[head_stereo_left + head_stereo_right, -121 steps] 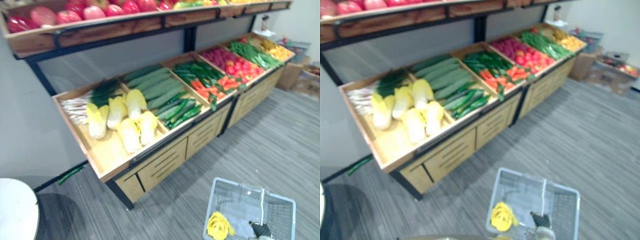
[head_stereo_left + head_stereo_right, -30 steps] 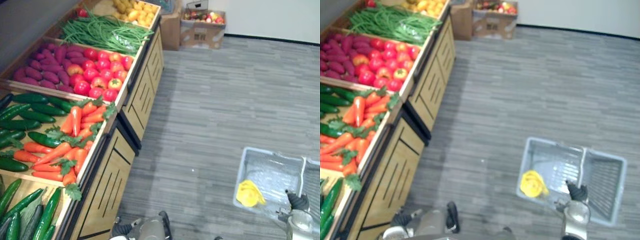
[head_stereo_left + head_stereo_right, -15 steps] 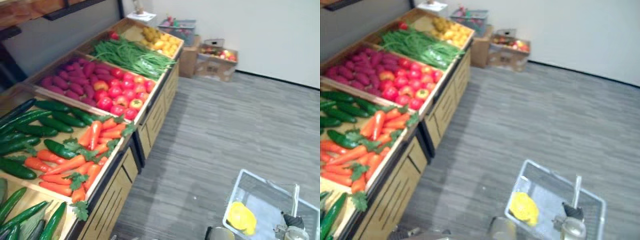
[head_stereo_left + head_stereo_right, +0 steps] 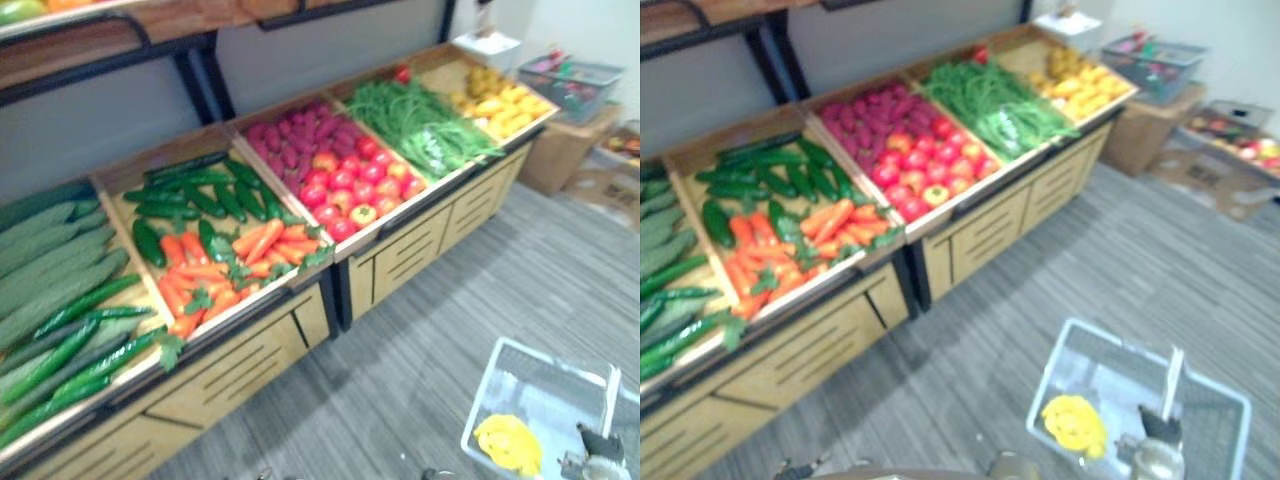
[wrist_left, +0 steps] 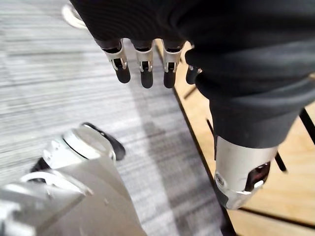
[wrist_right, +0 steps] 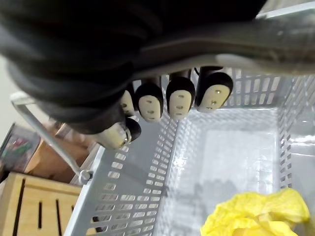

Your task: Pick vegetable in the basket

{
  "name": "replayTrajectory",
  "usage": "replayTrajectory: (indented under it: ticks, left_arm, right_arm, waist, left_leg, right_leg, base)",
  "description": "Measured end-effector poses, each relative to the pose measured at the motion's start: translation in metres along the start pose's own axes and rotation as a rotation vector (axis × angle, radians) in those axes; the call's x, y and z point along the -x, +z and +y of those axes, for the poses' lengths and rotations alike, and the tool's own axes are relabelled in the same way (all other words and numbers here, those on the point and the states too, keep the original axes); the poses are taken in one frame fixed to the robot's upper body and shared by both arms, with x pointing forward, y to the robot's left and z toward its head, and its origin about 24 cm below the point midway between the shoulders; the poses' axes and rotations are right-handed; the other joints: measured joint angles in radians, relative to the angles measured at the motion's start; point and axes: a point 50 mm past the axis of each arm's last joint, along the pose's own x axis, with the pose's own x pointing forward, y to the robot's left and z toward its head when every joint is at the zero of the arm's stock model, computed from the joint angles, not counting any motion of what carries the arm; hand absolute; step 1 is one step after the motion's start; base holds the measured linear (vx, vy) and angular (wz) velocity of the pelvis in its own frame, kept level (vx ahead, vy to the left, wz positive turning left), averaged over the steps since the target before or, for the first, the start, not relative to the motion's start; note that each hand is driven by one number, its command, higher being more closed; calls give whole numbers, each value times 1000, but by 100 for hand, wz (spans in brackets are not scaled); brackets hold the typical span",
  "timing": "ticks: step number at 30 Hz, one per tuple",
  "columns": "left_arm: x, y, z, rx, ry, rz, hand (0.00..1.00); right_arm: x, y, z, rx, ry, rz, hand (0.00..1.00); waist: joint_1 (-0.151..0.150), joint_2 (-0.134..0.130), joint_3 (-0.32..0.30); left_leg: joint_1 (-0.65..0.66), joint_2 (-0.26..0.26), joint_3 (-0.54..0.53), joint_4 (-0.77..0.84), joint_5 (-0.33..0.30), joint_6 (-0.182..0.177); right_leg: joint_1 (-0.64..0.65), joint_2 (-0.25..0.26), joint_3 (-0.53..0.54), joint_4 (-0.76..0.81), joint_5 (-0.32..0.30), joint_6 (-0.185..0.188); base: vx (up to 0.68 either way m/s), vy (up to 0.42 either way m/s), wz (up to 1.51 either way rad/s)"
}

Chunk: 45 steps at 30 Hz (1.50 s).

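A grey wire basket (image 4: 497,356) hangs over the floor at the lower right. My right hand (image 4: 592,458) is shut on its handle (image 6: 275,42), fingers (image 6: 178,101) curled round the bar. A yellow leafy vegetable (image 4: 508,443) lies in the basket, also close up in the right wrist view (image 6: 256,216). My left hand (image 5: 142,69) hangs open with nothing in it, beside the wooden front of the stand. The sloped stand holds carrots (image 4: 205,270), dark cucumbers (image 4: 185,195), tomatoes (image 4: 345,195), purple roots (image 4: 290,140) and green beans (image 4: 420,125).
Long pale green gourds (image 4: 45,270) and slim cucumbers (image 4: 70,345) fill the leftmost bin. Yellow produce (image 4: 500,100) lies in the far bin. A cardboard box (image 4: 560,155) with a grey crate (image 4: 570,75) on it stands past the stand. A shelf (image 4: 100,45) runs above the bins.
The camera has swung left, so more of the stand and its upper shelf show. The basket with the yellow vegetable stays in my right hand.
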Motion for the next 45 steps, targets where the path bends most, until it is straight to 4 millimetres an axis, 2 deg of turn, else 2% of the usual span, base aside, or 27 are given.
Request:
replayTrajectory:
  ticks: [1, 2, 3, 4, 6, 8, 10, 11, 14, 17, 18, 22, 25, 29, 32, 33, 36, 45]
  left_arm:
    - [1, -4, 1, 5, 1, 11, 0]
    - [2, -6, 1, 3, 2, 17, 0]
    - [3, -11, 3, -2, 4, 29, 0]
    - [4, -15, 3, -12, 1, 39, 0]
    - [4, -17, 4, -16, 2, 46, 0]
    - [4, -17, 3, -17, -1, 46, 0]
    - [5, -19, 3, -17, -2, 53, 0]
    - [5, -20, 2, -19, -4, 56, 0]
    - [5, -20, 3, -25, -1, 57, 0]
    - [5, -20, 5, -35, -2, 57, 0]
    - [0, -15, 10, -139, -24, 37, 0]
    - [0, -14, 10, -139, -24, 36, 0]
    - [-2, -9, 9, -141, -25, 23, 0]
    - [-10, 22, 9, -180, -29, -63, 0]
    - [-13, 34, 10, -202, -29, -98, 0]
    - [-13, 37, 10, -213, -29, -109, 0]
    - [-13, 36, 8, -249, -41, -116, 0]
    - [-10, 18, 12, -300, -63, -77, 0]
  right_arm:
    - [-4, 6, -2, 0, -4, -15, 100]
    - [-5, 8, -3, -3, -8, -23, 100]
    - [-7, 15, -4, -12, -15, -46, 100]
    - [-10, 22, -4, -19, -16, -64, 100]
    - [-12, 19, -5, -36, -25, -40, 100]
    - [-12, 13, -8, -61, -41, -8, 100]
    - [-12, 12, -8, -95, -48, -1, 100]
    - [-12, 12, -7, -101, -45, 1, 100]
    - [-11, 12, -2, -95, -30, 10, 100]
    - [-9, 1, 3, -86, -14, 55, 100]
    - [-1, -7, 35, 16, 115, 75, 100]
    - [-1, -7, 35, 16, 115, 75, 100]
    - [0, -9, 34, 18, 120, 78, 100]
    - [4, -23, 25, 29, 115, 113, 100]
    - [9, -37, 17, 48, 113, 147, 100]
    - [13, -47, 11, 62, 111, 174, 100]
    - [15, -53, 10, 63, 115, 197, 100]
    - [15, -52, 14, 82, 126, 198, 100]
  waist:
    - [0, -1, 2]
    - [0, -4, 4]
    - [-2, -5, 5]
    - [-3, -3, 7]
    - [-13, -1, 8]
    - [-32, 8, 12]
    - [-30, 21, 19]
    - [-30, 28, 27]
    - [-27, 31, 26]
    - [-27, 29, 28]
    - [-29, 5, 32]
    - [-30, 6, 32]
    - [-30, 6, 30]
    - [-60, 5, 26]
    - [-60, 4, 16]
    - [-65, 4, -8]
    - [-84, 6, -20]
    - [-67, 2, -30]
  left_leg:
    - [-18, 0, 53, -19, 70, 20]
    - [-18, 0, 107, -39, 108, 34]
    - [-15, 0, 251, -71, 159, 75]
    - [-27, 4, 423, -28, 128, 110]
    - [-34, -1, 612, 57, 57, 124]
    - [-25, -17, 677, 36, 45, 122]
    - [-4, -40, 673, -45, 45, 112]
    - [14, -54, 660, -113, 64, 83]
    - [23, -88, 655, -173, 92, 93]
    - [27, -117, 649, -181, 95, 98]
    - [58, -125, 623, -189, 94, 98]
    - [59, -124, 627, -188, 93, 98]
    - [71, -117, 656, -186, 87, 91]
    - [85, -114, 657, -186, 85, 88]
    - [107, -113, 660, -185, 75, 83]
    - [112, -114, 663, -188, 72, 81]
    - [117, -114, 653, -189, 72, 81]
    - [112, -116, 623, -189, 71, 80]
  right_leg:
    - [24, -3, -48, -22, 7, -15]
    - [37, -7, -65, -34, 9, -17]
    - [59, -15, -102, -64, 13, -24]
    - [71, -24, -132, -83, 12, -28]
    - [96, -39, -180, -97, 12, -28]
    - [124, -46, -229, -112, 15, -22]
    - [120, -43, -240, -116, 25, -6]
    - [121, -45, -247, -129, 39, 7]
    - [125, -54, -255, -167, 73, 21]
    - [138, -67, -256, -186, 97, 32]
    - [175, -55, -253, -216, 110, 30]
    - [172, -54, -249, -217, 110, 31]
    - [159, -48, -208, -219, 115, 27]
    - [165, -44, -192, -221, 117, 26]
    - [176, -42, -177, -222, 117, 27]
    - [177, -43, -171, -225, 118, 28]
    - [184, -43, -172, -221, 118, 29]
    - [188, -46, -185, -220, 108, 28]
  base:
    - [105, -294, 123]
    - [66, -178, 109]
    - [29, -106, 84]
    - [14, -72, 75]
    - [-12, 15, 68]
    - [-26, 95, 80]
    - [-59, 161, 44]
    - [-56, 171, 20]
    - [-34, 159, 15]
    - [17, 93, 8]
    - [0, 0, 0]
    - [0, 0, -3]
    - [13, -6, -32]
    - [37, -14, -15]
    - [34, -5, -16]
    - [29, 1, -11]
    - [14, 1, 1]
    - [-19, 1, 6]
